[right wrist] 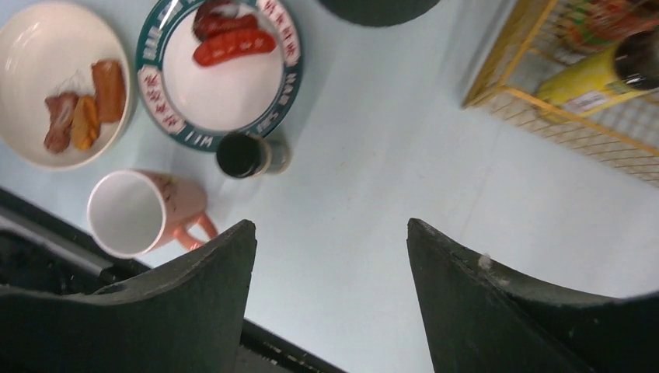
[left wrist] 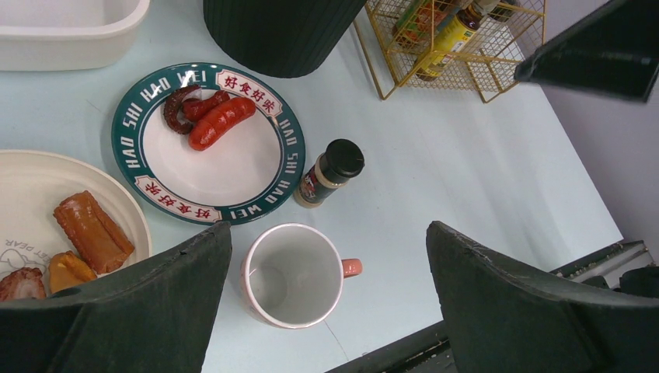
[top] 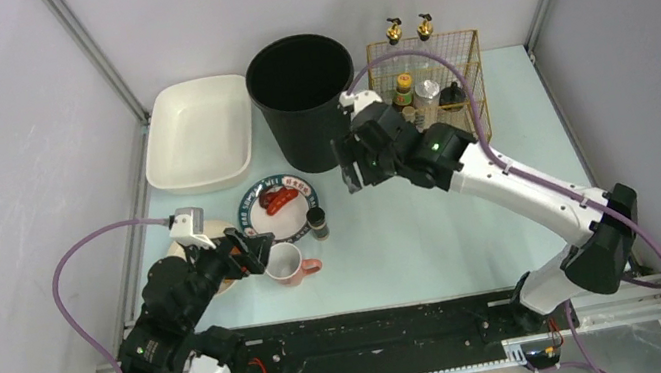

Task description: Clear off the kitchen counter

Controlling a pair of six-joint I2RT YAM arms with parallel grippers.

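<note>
Hovering over the crockery cluster, left gripper [left wrist: 328, 233] has its jaws spread wide and holds nothing. Cream plate [left wrist: 31, 186] with fried pieces sits off its left finger. Pink mug [left wrist: 291, 276] stands upright directly below, framed between the two fingers, mouth up and empty inside, with its handle pointing toward the right finger. Green-rimmed plate [left wrist: 128, 148] with sausages [left wrist: 221, 120] lies just ahead of the jaws, and the spice jar [left wrist: 330, 172] stands ahead and slightly right, close to that plate's rim.

The left arm is plainly nearer the mug. A right-arm reach for the spice jar looks like the next move, judging by its motion.

Right gripper [right wrist: 330, 225] is also parted and empty, high over bare kitchen counter [top: 437, 240], with the black bin [top: 302, 100] just beyond it and the wire basket [top: 465, 73] to its right. The dishes are well apart on its left.

The top view hides most of the cream plate under the left gripper, while the left wrist view shows its food. Only the top view shows the whole white tray [top: 196, 133].
</note>
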